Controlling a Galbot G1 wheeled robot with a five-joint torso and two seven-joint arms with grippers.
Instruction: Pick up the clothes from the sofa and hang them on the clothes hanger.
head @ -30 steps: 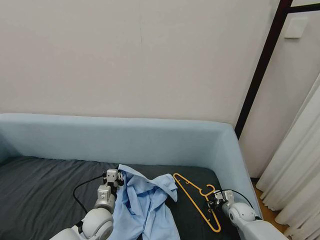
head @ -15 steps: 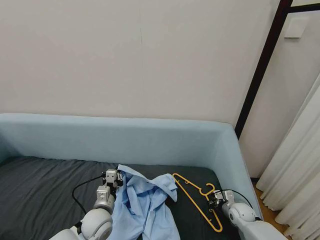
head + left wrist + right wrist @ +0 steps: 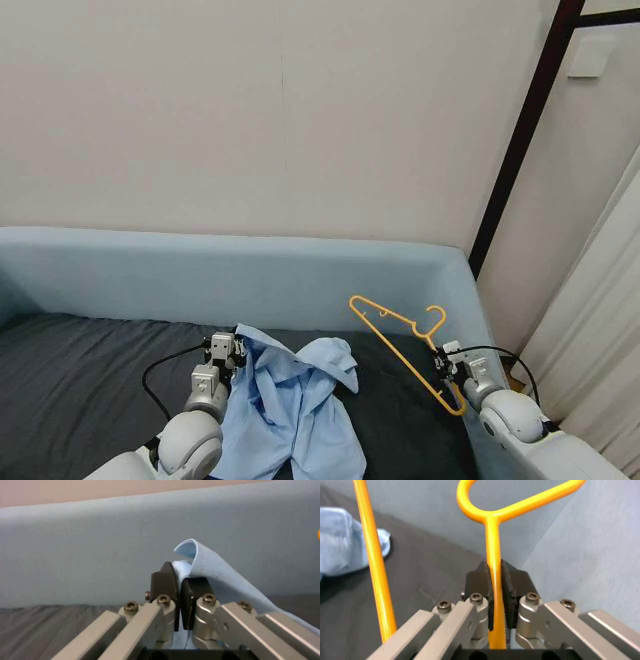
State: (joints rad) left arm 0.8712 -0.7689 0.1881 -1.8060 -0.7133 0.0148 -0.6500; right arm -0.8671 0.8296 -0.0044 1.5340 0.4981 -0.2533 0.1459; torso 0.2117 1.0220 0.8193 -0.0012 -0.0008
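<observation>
A light blue shirt [image 3: 290, 405] lies crumpled on the dark sofa seat [image 3: 80, 370]. My left gripper [image 3: 222, 348] is shut on the shirt's collar edge [image 3: 197, 557] at the garment's left side. My right gripper [image 3: 443, 362] is shut on one shoulder of an orange hanger [image 3: 400, 330], which is raised off the seat near the sofa's right arm. In the right wrist view the hanger's shoulder [image 3: 493, 543] runs between the pads, its hook curving above.
The pale blue sofa back [image 3: 250, 280] runs behind the seat, and its right arm [image 3: 465, 320] stands beside the hanger. A wall, a dark door frame [image 3: 515, 150] and white curtains [image 3: 600, 330] lie to the right.
My right gripper has lifted the hanger off the seat and carried it up and to the right. The shirt has shifted slightly; the left gripper keeps its hold.
</observation>
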